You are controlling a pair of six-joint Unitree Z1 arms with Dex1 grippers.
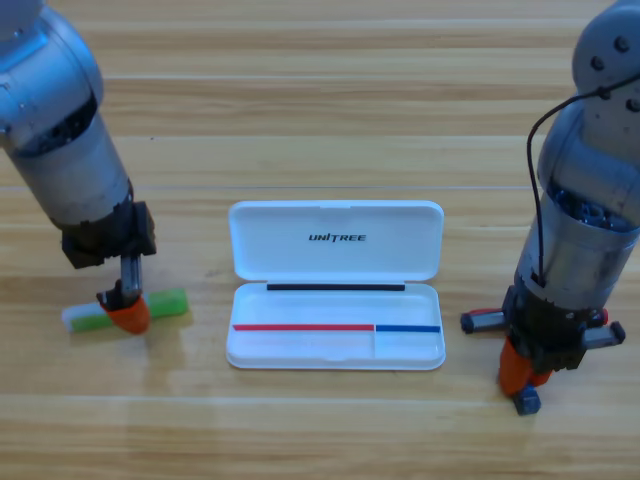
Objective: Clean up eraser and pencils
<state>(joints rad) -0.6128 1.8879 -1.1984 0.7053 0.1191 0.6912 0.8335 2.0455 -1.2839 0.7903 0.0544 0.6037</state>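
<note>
Nearest me, my right gripper [527, 385] points straight down with the eraser [528, 401] pinched in its fingers, low over the bench [320, 120]. The red-ended pencil [485, 319] lies behind it. The open white case [336, 285] sits mid-bench. My left gripper [127, 312] is coming down over the green pencil [125, 311]; can't tell if its fingers are closed.
</note>
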